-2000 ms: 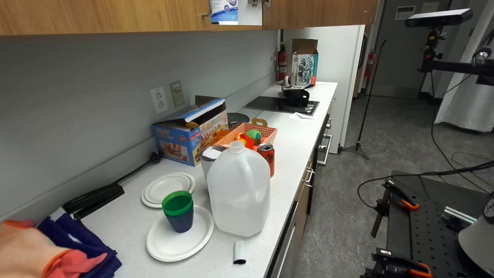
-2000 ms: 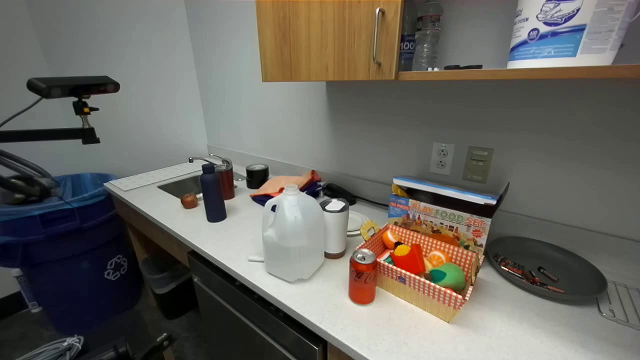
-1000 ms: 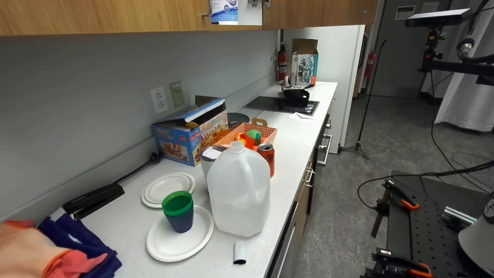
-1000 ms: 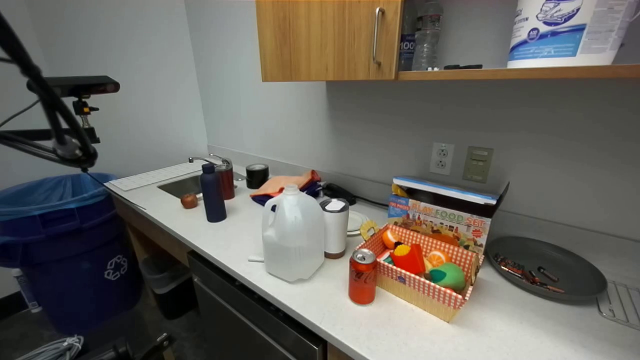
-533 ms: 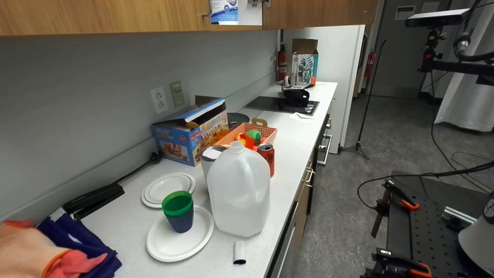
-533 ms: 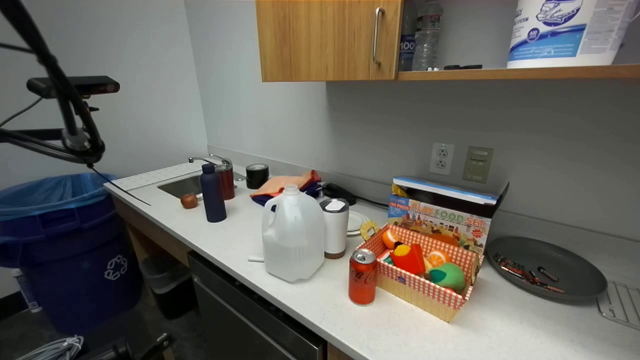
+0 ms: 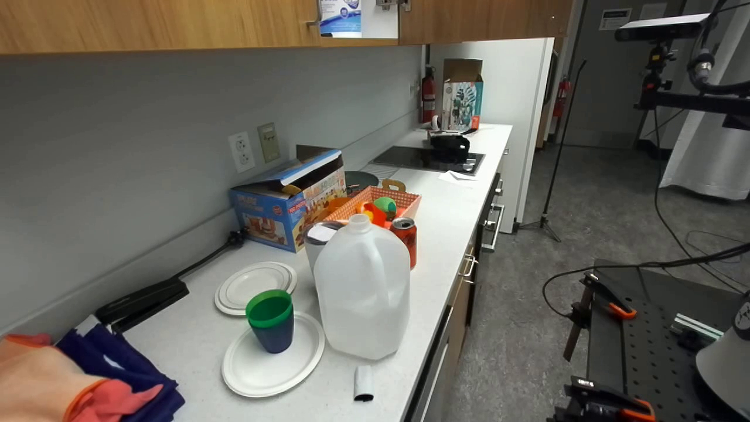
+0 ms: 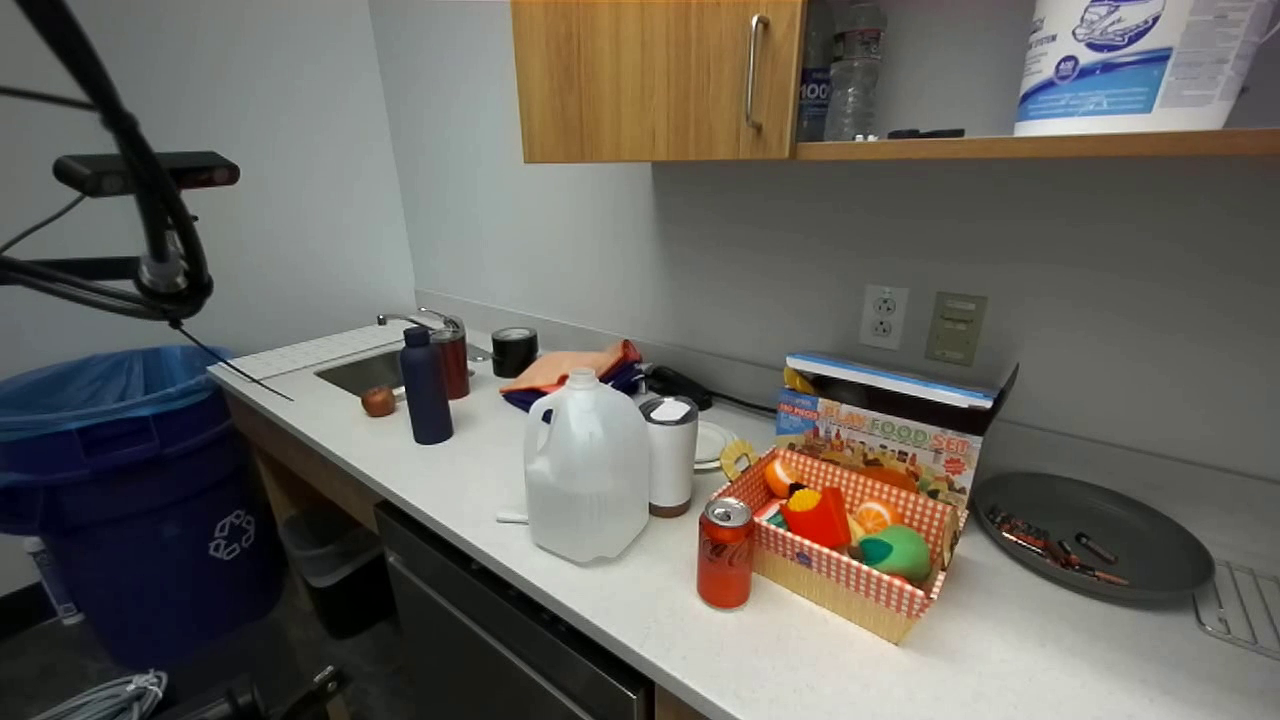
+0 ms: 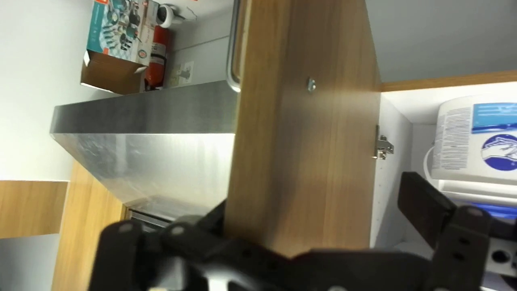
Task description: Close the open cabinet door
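The cabinet door (image 7: 483, 20) is a light-brown wood-grain panel that stands open, its hinge beside the white cabinet inside. In the wrist view the door (image 9: 323, 133) runs up the middle, with its inner face and free edge showing. A slim metal handle (image 9: 233, 48) is on its outer side. My gripper (image 9: 319, 204) is open, its fingers wide apart. One finger is partly hidden behind the door's free edge; the other is on the inner side, in front of the cabinet opening. Whether a finger touches the door cannot be told. The gripper is outside both exterior views.
A closed neighbouring door (image 8: 660, 80) adjoins the opening. A white tub (image 9: 476, 137) and a bottle (image 8: 855, 75) stand inside the cabinet. A metal range hood (image 9: 161, 121) is beyond the door. Below, the counter (image 8: 480, 480) holds a jug (image 8: 585, 470), can and toy basket.
In the exterior views the arm's black cables have come into view and shifted slightly. The cabinet door looks almost unchanged; its free edge may have shifted very slightly. The counter objects have not moved.
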